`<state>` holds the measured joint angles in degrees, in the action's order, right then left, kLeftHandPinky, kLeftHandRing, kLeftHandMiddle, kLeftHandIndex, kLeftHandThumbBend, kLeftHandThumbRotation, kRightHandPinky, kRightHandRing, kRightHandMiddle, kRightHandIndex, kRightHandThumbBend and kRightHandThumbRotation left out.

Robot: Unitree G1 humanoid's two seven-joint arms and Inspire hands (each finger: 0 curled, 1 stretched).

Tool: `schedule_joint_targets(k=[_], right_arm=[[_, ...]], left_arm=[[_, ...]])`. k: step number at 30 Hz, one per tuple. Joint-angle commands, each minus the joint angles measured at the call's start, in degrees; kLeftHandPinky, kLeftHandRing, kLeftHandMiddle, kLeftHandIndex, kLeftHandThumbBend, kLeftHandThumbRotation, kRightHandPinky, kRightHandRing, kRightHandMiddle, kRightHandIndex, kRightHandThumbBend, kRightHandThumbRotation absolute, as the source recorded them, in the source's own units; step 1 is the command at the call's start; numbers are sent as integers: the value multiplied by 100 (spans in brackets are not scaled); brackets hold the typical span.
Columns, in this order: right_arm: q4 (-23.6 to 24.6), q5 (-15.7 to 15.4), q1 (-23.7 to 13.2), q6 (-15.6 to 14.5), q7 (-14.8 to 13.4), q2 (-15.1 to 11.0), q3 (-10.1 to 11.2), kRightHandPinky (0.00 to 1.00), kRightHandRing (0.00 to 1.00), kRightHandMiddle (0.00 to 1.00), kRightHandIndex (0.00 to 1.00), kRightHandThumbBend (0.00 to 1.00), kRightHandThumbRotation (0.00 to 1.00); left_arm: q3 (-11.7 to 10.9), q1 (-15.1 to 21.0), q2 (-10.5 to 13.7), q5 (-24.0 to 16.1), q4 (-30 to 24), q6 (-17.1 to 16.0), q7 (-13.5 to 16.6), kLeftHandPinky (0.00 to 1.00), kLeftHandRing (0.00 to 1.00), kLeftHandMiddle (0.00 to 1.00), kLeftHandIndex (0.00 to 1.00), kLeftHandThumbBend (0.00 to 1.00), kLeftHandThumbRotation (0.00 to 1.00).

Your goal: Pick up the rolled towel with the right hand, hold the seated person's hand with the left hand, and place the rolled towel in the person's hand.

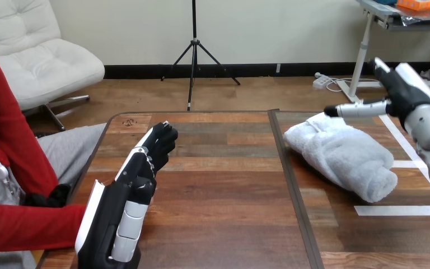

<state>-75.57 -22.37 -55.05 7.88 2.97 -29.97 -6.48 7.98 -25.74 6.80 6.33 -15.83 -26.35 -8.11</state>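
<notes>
The rolled towel (344, 157), white and fluffy, lies on the table's right half, running from the far centre toward the near right. My right hand (404, 92) hovers above its far end, open, with one straight finger (358, 109) pointing left just over the towel's top. My left hand (140, 174) is held well above the table's left part, edge up, its fingers (162, 143) stretched forward and loosely bent, with nothing seen in them. The person's red-sleeved forearm (28, 227) reaches in from the left and ends behind my left wrist; the hand at its end is hidden.
The wooden table (218, 190) has a dark seam (291, 185) running front to back left of the towel. White tape strips (397, 210) mark its right part. The person sits close against the left edge.
</notes>
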Motion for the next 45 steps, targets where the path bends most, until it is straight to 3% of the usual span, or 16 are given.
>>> schedule_joint_targets(k=[1, 12, 21, 30, 41, 45], right_arm=[[21, 7, -33, -23, 22, -63, -45, 92, 100, 100, 100, 100, 38], [19, -114, 163, -1, 1, -24, -215, 90, 100, 100, 100, 100, 40], [-11, -230, 252, -308, -71, 86, -372, 89, 100, 100, 100, 100, 41], [15, -359, 426, -240, -34, 118, -534, 91, 100, 100, 100, 100, 42], [-2, -304, 555, -476, 45, 230, -530, 91, 100, 100, 100, 100, 41], [-33, -462, 602, -649, 105, 294, -702, 92, 100, 100, 100, 100, 42]], left_arm=[[-74, 299, -141, 15, -77, -101, 24, 94, 92, 90, 90, 85, 100], [-58, 265, -144, 23, -77, -132, 18, 91, 92, 90, 90, 84, 100], [-46, 258, -149, 52, -91, -110, 12, 91, 92, 90, 90, 84, 100], [-48, 230, -149, 30, -99, -145, 18, 91, 92, 90, 90, 83, 100], [-63, 187, -107, 118, -159, -102, -33, 91, 92, 90, 90, 85, 100], [-72, 185, -101, 127, -187, -85, -39, 91, 92, 90, 90, 85, 100]])
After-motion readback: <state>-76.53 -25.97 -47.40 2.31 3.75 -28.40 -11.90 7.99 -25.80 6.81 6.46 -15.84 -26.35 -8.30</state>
